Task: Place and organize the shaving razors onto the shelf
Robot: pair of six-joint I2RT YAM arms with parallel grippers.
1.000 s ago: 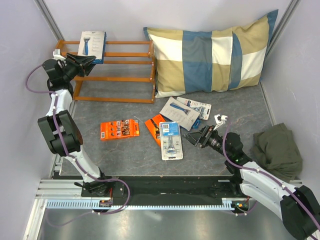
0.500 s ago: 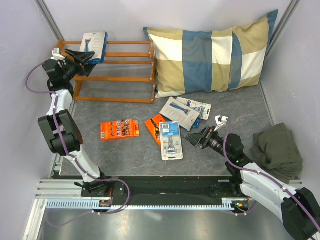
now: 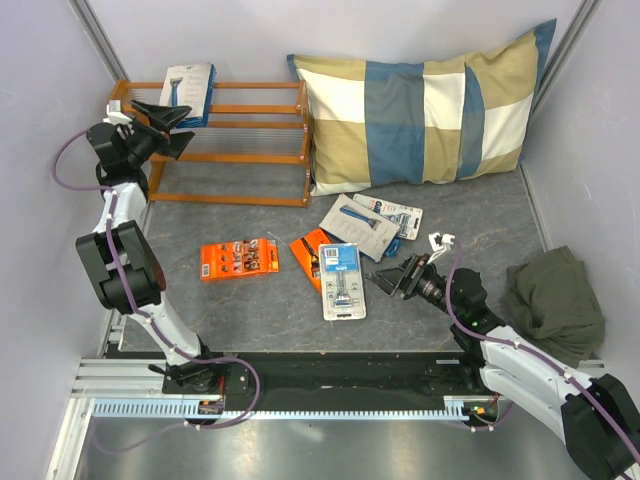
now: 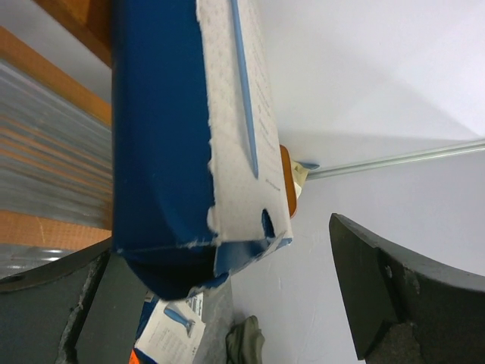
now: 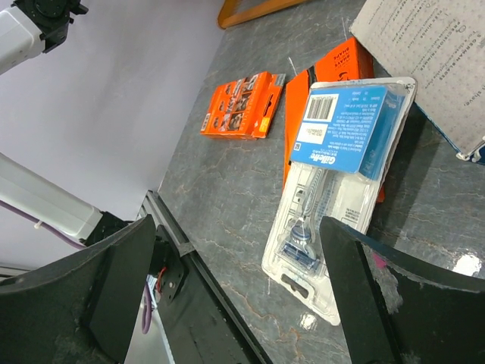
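One white razor box (image 3: 185,92) leans on the top tier of the orange-brown shelf (image 3: 250,108). My left gripper (image 3: 166,124) stands open just in front of it. In the left wrist view the box (image 4: 227,114) shows between the spread jaws, with a gap to the right finger (image 4: 394,288). On the floor lie a second white box (image 3: 358,225), two blister packs (image 3: 342,280) (image 3: 397,212) and two orange packs (image 3: 238,258) (image 3: 312,252). My right gripper (image 3: 392,279) is open, right of the near blister pack (image 5: 341,174), holding nothing.
A blue-and-beige checked pillow (image 3: 420,105) leans against the back wall, right of the shelf. A crumpled green cloth (image 3: 553,300) lies at the right wall. The black base rail (image 3: 330,375) runs along the near edge.
My left gripper has opened and let go of the white box, which stays on the shelf's top tier. The right gripper has hardly moved.
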